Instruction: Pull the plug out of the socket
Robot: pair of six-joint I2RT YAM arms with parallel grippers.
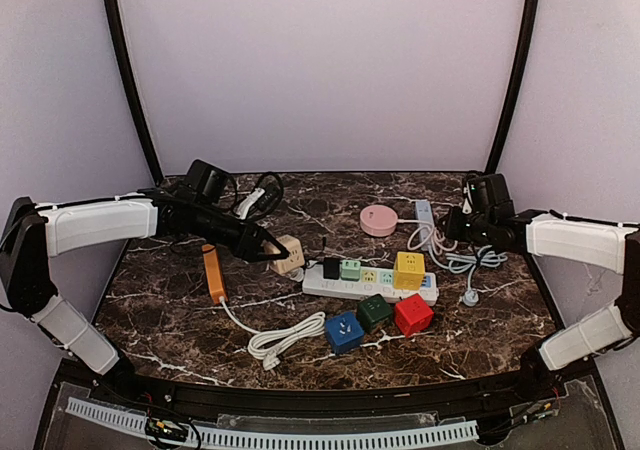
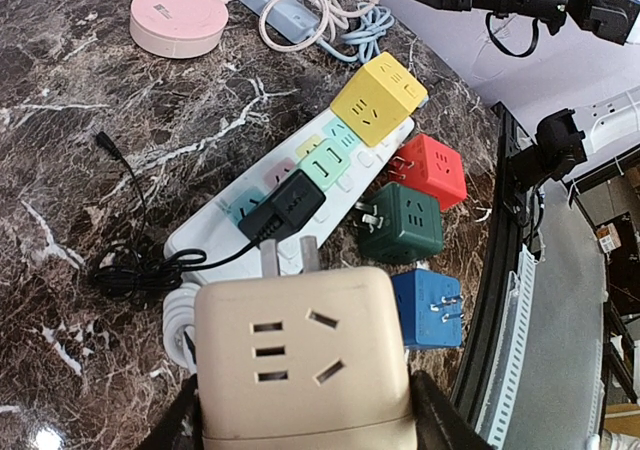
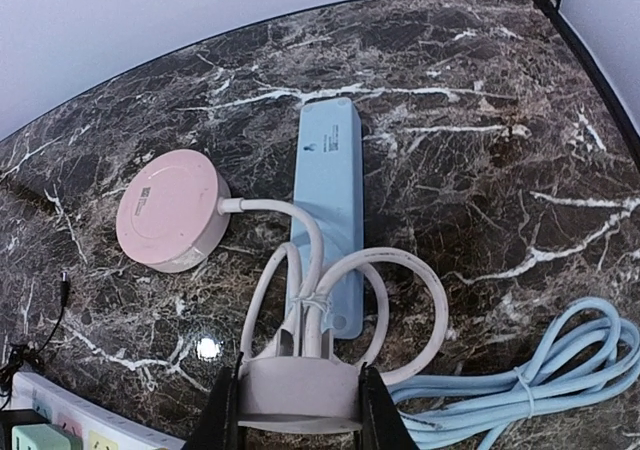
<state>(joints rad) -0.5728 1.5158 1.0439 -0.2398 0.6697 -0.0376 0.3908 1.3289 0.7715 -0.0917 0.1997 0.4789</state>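
Left arm: reaches in from the left edge, forearm roughly level, wrist angled down toward the table centre. Left gripper [image 1: 278, 254] has its jaws pinching the beige cube plug [image 2: 305, 355] by two opposite sides. The cube's prongs are bare and point toward the near end of the white power strip [image 2: 205, 232]; the cube sits just beside that end, out of any socket. A black plug [image 2: 285, 208] and a yellow cube [image 2: 378, 98] are seated in the strip.

Right arm: reaches in from the right edge, wrist low over the far right of the table. Right gripper [image 3: 300, 410] has its jaws closed narrowly on a round pale plug [image 3: 300, 390] with white cable, near a light-blue strip [image 3: 328, 210].
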